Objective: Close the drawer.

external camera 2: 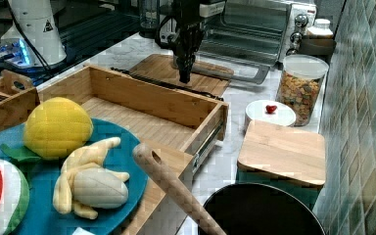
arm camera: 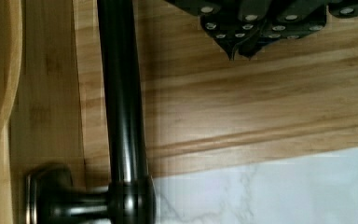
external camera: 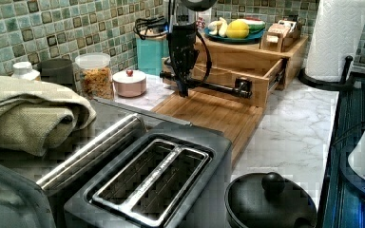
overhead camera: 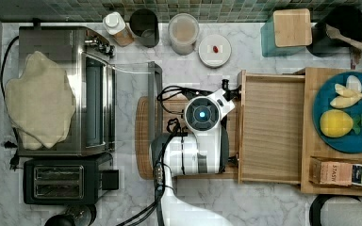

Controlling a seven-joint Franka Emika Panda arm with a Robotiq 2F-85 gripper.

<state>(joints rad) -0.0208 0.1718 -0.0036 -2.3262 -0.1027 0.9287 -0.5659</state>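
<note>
Gripper: the black gripper (external camera: 184, 90), centre of the left view, hangs over the rounded wooden cutting board (external camera: 209, 111); its fingers seem pinched together on nothing, though the tips are hard to read.
Handle: the dark metal bar handle (arm camera: 121, 102) lies just beside the fingertips, probably for a push.
Drawer: the shallow light-wood drawer (overhead camera: 272, 127), right of centre in the top view, stands pulled out and empty.
Beyond: the blue fruit plate (overhead camera: 323, 136) sits on the stand's top.
</note>
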